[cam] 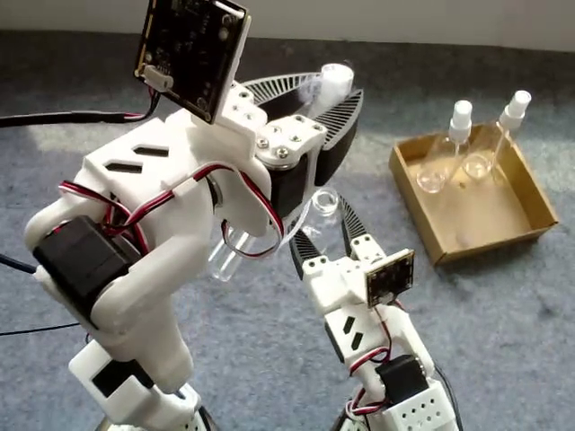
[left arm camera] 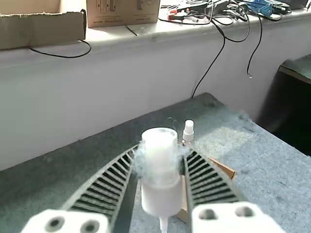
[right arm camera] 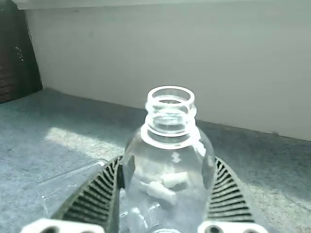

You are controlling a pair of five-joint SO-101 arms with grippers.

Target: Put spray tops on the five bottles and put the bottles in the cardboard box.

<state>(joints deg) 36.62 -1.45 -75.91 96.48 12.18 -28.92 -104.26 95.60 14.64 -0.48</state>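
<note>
- The left gripper (left arm camera: 163,149) is raised over the middle of the table, pinching a white spray top (left arm camera: 159,179) between its ribbed fingers (left arm camera: 114,182).
- The top's nozzle end points up and its thin tube hangs down.
- The right gripper (right arm camera: 167,165) sits nearer and lower, just right of the left arm. It is clamped on the body of a clear bottle (cam: 325,205).
- That bottle stands upright with its threaded neck open, and it is below and just near of the held spray top.
- A cardboard box (cam: 490,244) lies at the right on the grey mat (cam: 269,341).
- Two capped bottles (cam: 445,157) (cam: 492,148) stand side by side in its far part.
- Another uncapped bottle (right arm camera: 73,182) lies on its side on the mat, left of the right gripper and partly hidden behind the left arm.
</note>
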